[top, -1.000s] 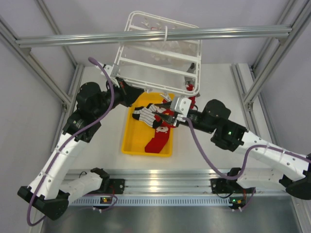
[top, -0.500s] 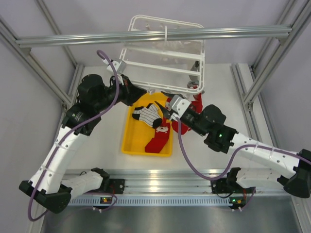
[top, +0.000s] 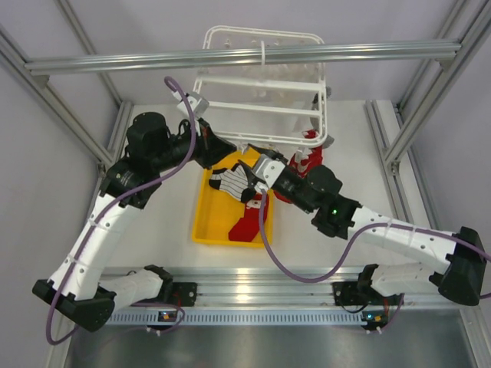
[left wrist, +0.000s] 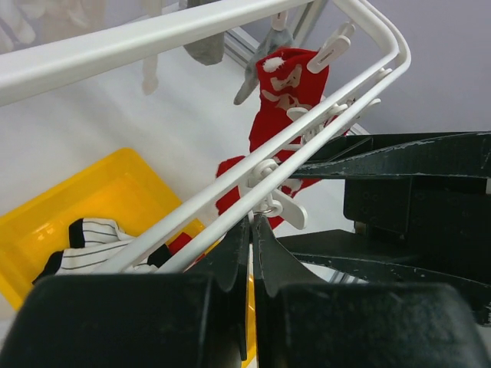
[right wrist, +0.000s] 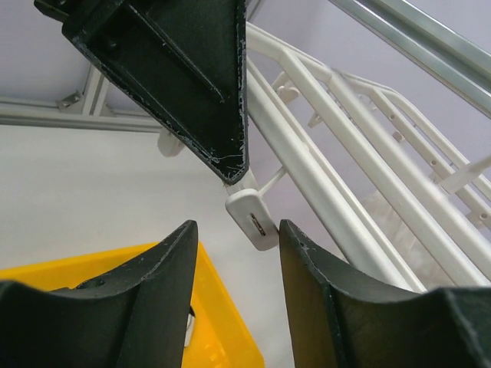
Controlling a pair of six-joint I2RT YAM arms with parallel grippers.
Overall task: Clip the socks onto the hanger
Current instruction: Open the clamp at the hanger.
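The white hanger (top: 261, 83) hangs under the beam. My left gripper (top: 221, 148) is shut on its near left corner, and in the left wrist view the jaws (left wrist: 252, 221) meet at the rail (left wrist: 153, 34) beside a clip. A red sock (top: 311, 157) (left wrist: 288, 84) hangs clipped at the right end. My right gripper (top: 257, 170) (right wrist: 236, 230) is open just below that corner, and a dangling white clip (right wrist: 249, 218) hangs between its fingertips without being pinched. A striped sock (top: 230, 182) (left wrist: 96, 249) and a red sock (top: 247, 222) lie in the tray.
The yellow tray (top: 203, 222) sits on the table below the hanger, between the two arms. A grey aluminium beam (top: 230, 57) crosses overhead in front of the hanger. Frame posts (top: 107, 146) stand at both sides.
My left arm has swung the hanger round to the right until it hangs squarer. My right gripper has opened wider and moved from the tray to the clip at the near corner.
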